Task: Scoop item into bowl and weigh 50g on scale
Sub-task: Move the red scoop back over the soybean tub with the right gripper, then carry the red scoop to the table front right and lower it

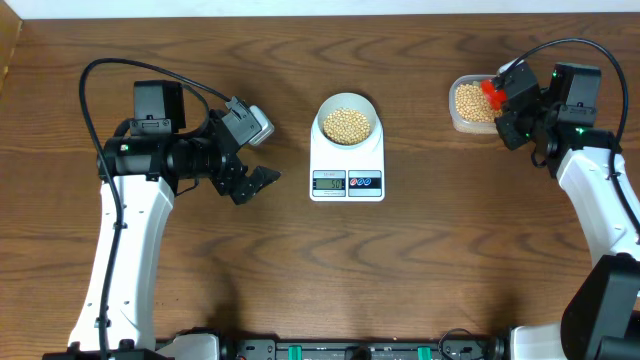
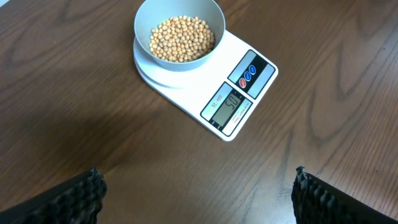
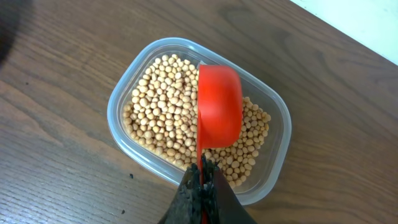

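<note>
Counts: one scale [image 2: 193, 96] with one display [image 2: 229, 102] and three buttons [image 2: 252, 68]; one bowl [image 2: 177, 65]; one container [image 3: 115, 118]; one scoop [image 3: 219, 106]; two tools, left tool [image 2: 199, 196] and right tool [image 3: 202, 193]; one surface [image 1: 400, 270]. Beans [image 2: 182, 38]: too many to count.

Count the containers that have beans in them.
2. The bowl sits on the scale at centre. The clear container is at the far right, under the red scoop held by the right gripper. None seem hidden.

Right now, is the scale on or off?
On. The scale has dark digits on its display, seemingly 50, with the bowl of beans resting on it.
</note>
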Controlling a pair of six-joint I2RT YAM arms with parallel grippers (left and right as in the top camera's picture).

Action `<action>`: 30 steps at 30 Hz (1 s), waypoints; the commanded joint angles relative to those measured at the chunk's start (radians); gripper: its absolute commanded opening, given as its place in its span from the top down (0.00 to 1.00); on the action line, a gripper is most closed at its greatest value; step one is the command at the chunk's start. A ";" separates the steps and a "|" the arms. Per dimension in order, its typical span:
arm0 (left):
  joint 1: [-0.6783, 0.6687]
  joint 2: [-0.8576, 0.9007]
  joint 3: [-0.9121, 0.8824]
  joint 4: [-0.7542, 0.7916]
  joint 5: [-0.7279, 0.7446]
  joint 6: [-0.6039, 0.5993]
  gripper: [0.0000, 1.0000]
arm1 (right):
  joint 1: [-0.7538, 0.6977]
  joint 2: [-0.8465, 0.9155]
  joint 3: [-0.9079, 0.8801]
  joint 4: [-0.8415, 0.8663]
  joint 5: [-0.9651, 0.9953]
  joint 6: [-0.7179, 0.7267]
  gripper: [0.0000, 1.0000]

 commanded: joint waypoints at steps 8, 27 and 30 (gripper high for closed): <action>0.000 -0.010 0.018 -0.003 0.009 0.017 0.02 | -0.010 -0.020 0.003 0.026 0.003 0.212 0.99; 0.000 -0.010 0.018 -0.003 0.010 0.017 0.02 | -0.349 -0.153 0.003 0.048 -1.017 0.737 0.99; 0.000 -0.010 0.018 -0.003 0.009 0.017 0.02 | -0.443 -0.162 0.003 -0.004 -1.280 0.737 0.99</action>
